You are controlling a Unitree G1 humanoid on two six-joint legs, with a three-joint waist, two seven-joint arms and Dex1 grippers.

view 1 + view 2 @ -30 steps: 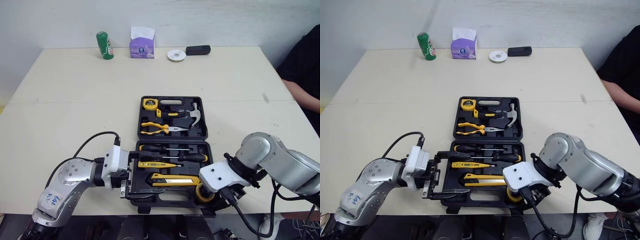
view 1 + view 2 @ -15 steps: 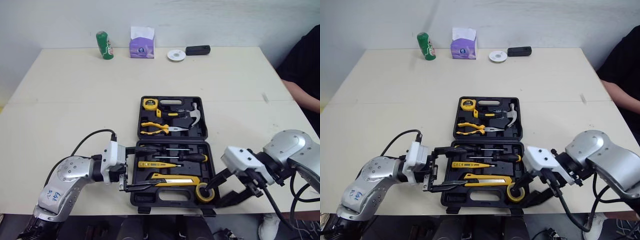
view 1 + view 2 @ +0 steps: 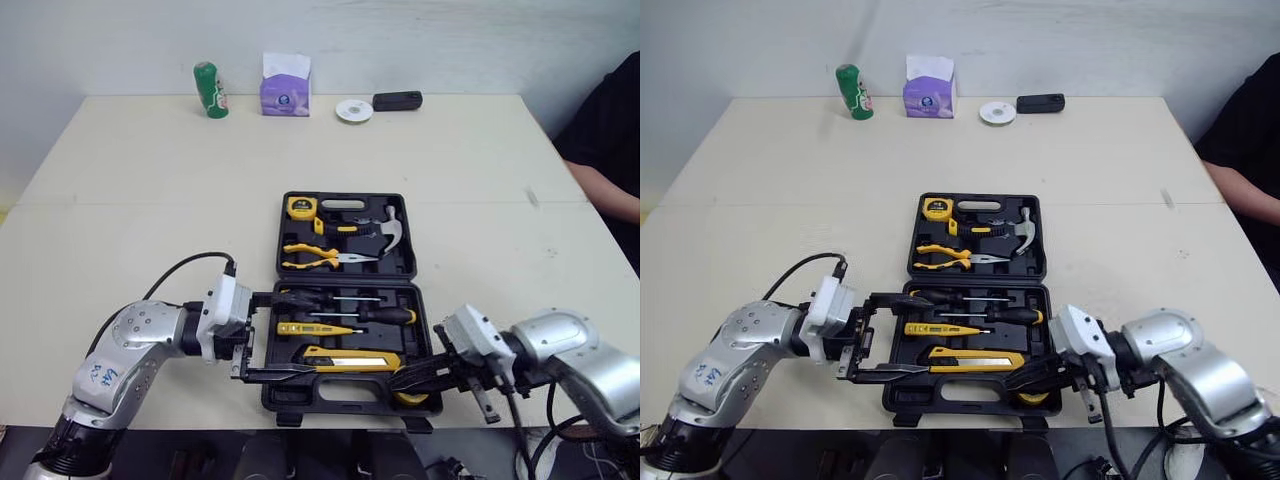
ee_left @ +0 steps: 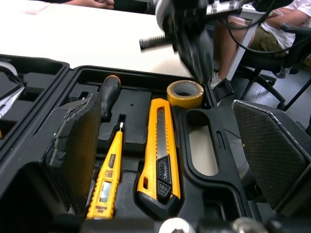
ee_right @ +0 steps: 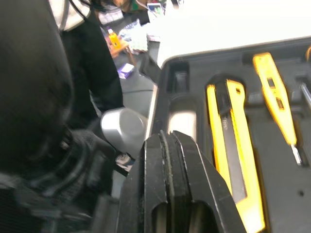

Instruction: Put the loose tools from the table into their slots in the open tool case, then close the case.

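The black tool case (image 3: 346,200) lies open in the middle of the table. Its far half holds a tape measure (image 3: 300,207), hammer (image 3: 375,227) and pliers (image 3: 318,258). The near half holds two screwdrivers (image 3: 345,298), a yellow tester pen (image 3: 315,328), a utility knife (image 3: 350,358) and a yellow tape roll (image 4: 185,92). My left gripper (image 3: 285,335) is open at the near half's left edge, its fingers reaching over the tools. My right gripper (image 3: 395,378) is shut with nothing in it, lying low across the near right corner and partly covering the tape roll.
At the table's far edge stand a green can (image 3: 209,90), a purple tissue box (image 3: 285,92), a white disc (image 3: 353,110) and a black device (image 3: 397,100). A person's arm (image 3: 610,190) rests at the right edge. The case's near rim sits just inside the table's front edge.
My right gripper has shut and swung from above the tape roll down to lie flat, pointing left at the case's near right corner. The left gripper shifted only slightly.
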